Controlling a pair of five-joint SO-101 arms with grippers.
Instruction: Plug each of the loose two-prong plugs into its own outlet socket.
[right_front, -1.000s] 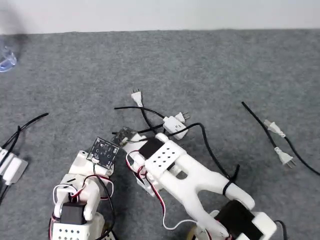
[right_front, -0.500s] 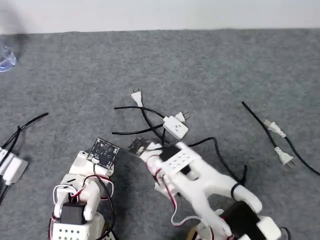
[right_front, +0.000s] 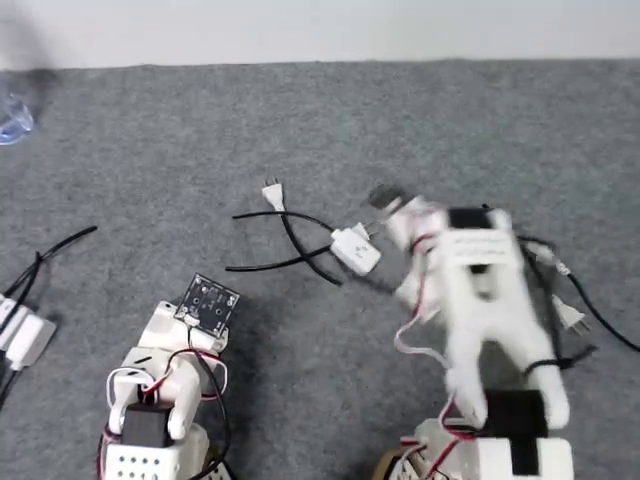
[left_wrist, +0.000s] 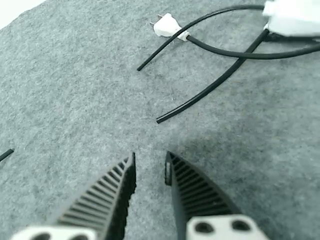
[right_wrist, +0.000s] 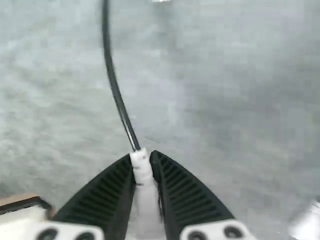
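Grey felt table (right_front: 450, 130), white wall (right_front: 320, 30) behind.
Your right gripper (right_wrist: 141, 156) clamps a white plug (right_wrist: 144, 187) on a black cord (right_wrist: 112, 75), near the outlet socket (right_front: 355, 250); your left gripper (left_wrist: 150, 161) hangs slightly parted, empty.

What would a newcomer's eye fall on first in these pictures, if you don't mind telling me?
First, the right gripper clamped on a white plug, its black cord trailing off over the grey carpet. Next, the white socket block mid-carpet among crossed black cords, with a loose plug lying just beyond. The left gripper hangs slightly parted and empty near the carpet.
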